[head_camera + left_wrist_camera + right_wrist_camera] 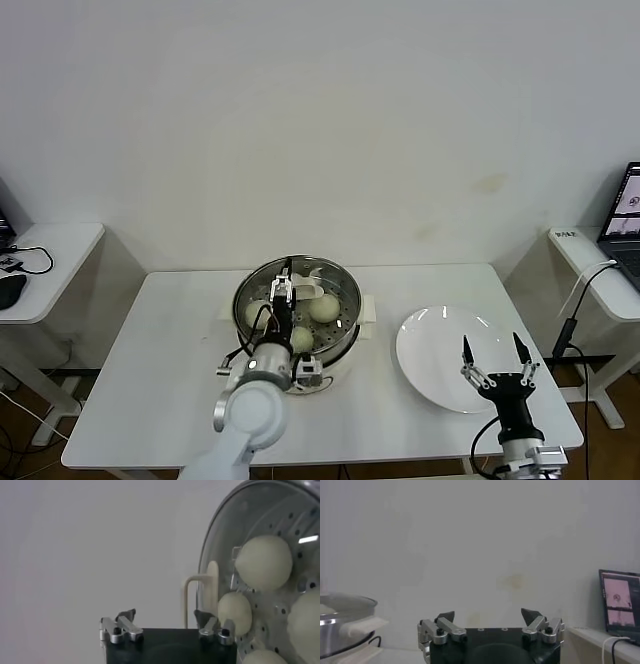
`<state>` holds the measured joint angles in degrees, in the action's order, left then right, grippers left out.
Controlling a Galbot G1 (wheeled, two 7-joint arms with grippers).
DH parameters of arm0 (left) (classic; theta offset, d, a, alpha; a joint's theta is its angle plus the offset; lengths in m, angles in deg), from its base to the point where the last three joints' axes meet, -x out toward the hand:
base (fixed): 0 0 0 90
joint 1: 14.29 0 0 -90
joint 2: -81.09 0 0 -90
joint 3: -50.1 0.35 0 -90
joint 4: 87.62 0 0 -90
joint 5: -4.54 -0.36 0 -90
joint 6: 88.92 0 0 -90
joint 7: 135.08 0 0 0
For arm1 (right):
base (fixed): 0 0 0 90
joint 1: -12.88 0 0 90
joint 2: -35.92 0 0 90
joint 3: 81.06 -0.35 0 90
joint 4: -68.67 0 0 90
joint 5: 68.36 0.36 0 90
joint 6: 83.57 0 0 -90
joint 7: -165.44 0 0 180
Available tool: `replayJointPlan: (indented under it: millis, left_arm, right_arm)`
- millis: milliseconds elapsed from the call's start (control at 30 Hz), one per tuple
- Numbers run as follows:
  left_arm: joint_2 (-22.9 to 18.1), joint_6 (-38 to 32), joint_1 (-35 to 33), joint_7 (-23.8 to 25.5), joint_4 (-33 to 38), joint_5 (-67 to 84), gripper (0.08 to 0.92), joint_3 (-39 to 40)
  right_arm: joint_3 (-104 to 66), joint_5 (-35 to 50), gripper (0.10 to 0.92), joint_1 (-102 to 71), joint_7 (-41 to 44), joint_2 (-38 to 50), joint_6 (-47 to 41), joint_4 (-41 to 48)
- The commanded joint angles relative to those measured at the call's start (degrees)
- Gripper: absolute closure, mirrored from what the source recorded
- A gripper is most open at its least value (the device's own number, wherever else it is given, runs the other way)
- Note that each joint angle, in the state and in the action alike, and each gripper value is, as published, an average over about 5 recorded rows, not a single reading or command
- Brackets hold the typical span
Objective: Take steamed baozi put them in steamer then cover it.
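Observation:
The steamer (343,347) stands mid-table with the clear glass cover (337,286) resting on it. Through the glass show several cream-white baozi (323,307), (263,562) on the perforated tray. My left gripper (283,290) hovers over the cover, open, holding nothing. The cover's cream-white bar handle (212,582) stands just beyond one fingertip of the left gripper (165,616). My right gripper (493,350) hangs open and empty above the white plate (430,345). The right gripper (489,616) faces the wall, with the covered steamer (340,622) off to its side.
The white table (160,380) holds only the steamer and the plate. A side table with a laptop (630,215) and a cable stands at the right. Another side table with a dark mouse (8,290) stands at the left.

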<state>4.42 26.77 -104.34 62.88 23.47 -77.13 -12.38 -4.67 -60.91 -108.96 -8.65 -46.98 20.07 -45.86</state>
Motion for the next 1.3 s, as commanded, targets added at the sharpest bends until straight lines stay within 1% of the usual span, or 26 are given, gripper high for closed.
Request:
replayJointPlan:
  millis: [33,133,200,267,367,433,500,533,600,700,767,867,967,1100,1300]
  left_arm:
    - [1.9,-2.0,-8.4,-3.7,10.5,2.2,0.177,-1.6]
    - [2.0,-4.0,-13.2,-7.9,15.0,5.1,0.177,-3.8]
    - [1.8,-6.2,-17.9,-12.2,17.8,9.4,0.177,-6.0]
    - [1.7,-9.1,-22.9,-17.1,20.0,17.9,0.177,-9.1]
    - [2.0,-16.1,-28.9,-24.3,20.9,41.6,0.177,-16.8]
    - [2.5,-24.5,-31.2,-28.7,19.2,59.5,0.177,-22.8]
    - [2.8,-32.8,-32.7,-30.8,16.7,71.7,0.177,-27.5]
    - [2.9,-35.8,-33.6,-31.3,15.7,76.9,0.177,-29.7]
    - [3.2,-38.0,-35.6,-31.1,14.8,84.5,0.177,-32.5]
    - [3.4,-36.9,-39.5,-31.0,14.9,95.1,0.177,-34.2]
    - [3.3,-35.6,-42.4,-30.9,15.0,99.3,0.177,-34.5]
    - [2.9,-36.0,-45.9,-31.0,14.8,100.8,0.177,-34.8]
    - [2.4,-37.3,-48.0,-31.3,14.4,100.4,0.177,-35.1]
    - [2.0,-37.6,-49.6,-31.6,13.7,100.3,0.177,-34.7]
    - [1.6,-38.8,-51.4,-30.1,13.7,98.7,0.177,-33.8]
  right_arm:
    - [-0.2,0.4,0.203,-0.2,-0.1,0.6,0.1,0.2]
    - [-0.4,1.0,0.203,-0.4,-0.1,1.3,0.1,0.2]
    - [-0.5,1.5,0.202,-0.7,-0.1,2.0,0.1,0.2]
    - [-0.5,2.0,0.203,-0.9,0.0,2.6,0.0,0.3]
    - [-0.2,2.3,0.203,-1.0,0.1,2.9,-0.3,0.6]
    - [0.2,2.2,0.203,-1.2,0.1,2.9,-0.4,1.0]
    - [0.4,1.9,0.202,-1.7,0.2,3.1,-0.4,1.3]
    - [0.5,1.7,0.203,-2.1,0.3,3.2,-0.4,1.4]
    - [0.5,1.6,0.203,-3.1,0.3,3.7,-0.5,1.1]
    - [0.8,1.8,0.203,-5.9,0.3,4.9,-0.7,0.1]
    - [1.2,2.4,0.202,-8.4,0.2,5.8,-1.4,-1.0]
    - [2.0,4.3,0.203,-12.3,0.0,7.2,-3.3,-3.0]
    - [2.5,5.7,0.203,-15.3,-0.4,8.2,-5.2,-4.6]
    - [3.2,6.3,0.203,-17.9,-0.6,8.8,-6.1,-5.6]
    - [4.8,6.1,0.202,-19.5,-0.7,8.2,-7.0,-7.3]
